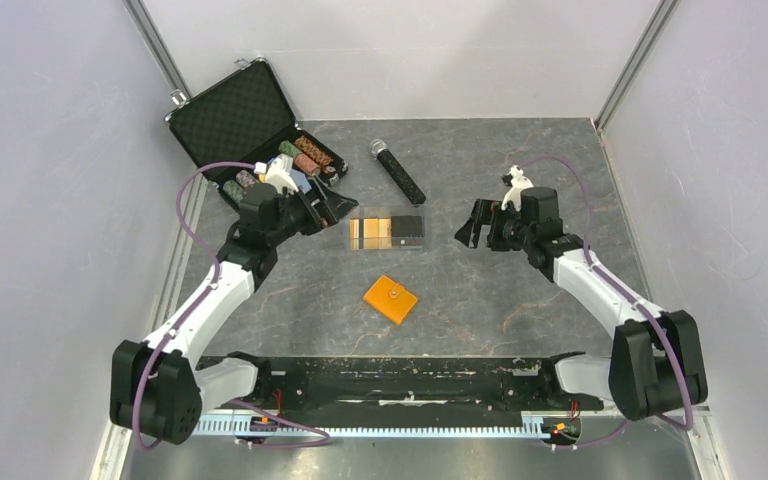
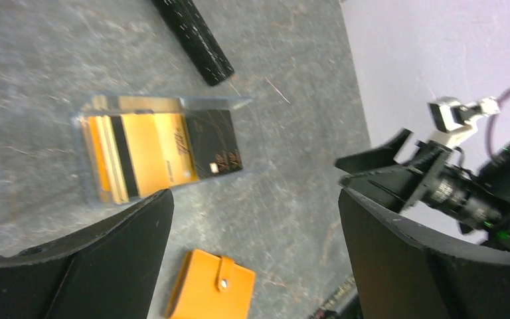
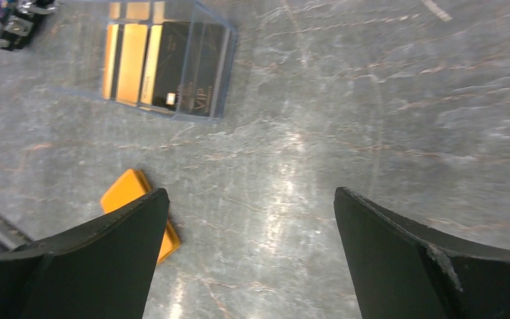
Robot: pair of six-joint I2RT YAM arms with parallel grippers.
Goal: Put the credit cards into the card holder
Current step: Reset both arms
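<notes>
Left jaws: spread wide, nothing between them. Right jaws: likewise released and empty (the two face each other across the cards).

Credit cards (image 1: 388, 229) lie overlapped in a clear tray (image 2: 172, 101) between the arms, gold toward the left arm and black toward the right.

Left wrist view shows a gold card's dark stripe and the card holder's (image 1: 391, 299) snap tab. Right wrist view reads "VIP" on a black card.

Card holder: orange, closed, flat on the surface (image 1: 500, 300), nearer the bases, apart from the tray.

Chip case (image 1: 240, 115): top view.
</notes>
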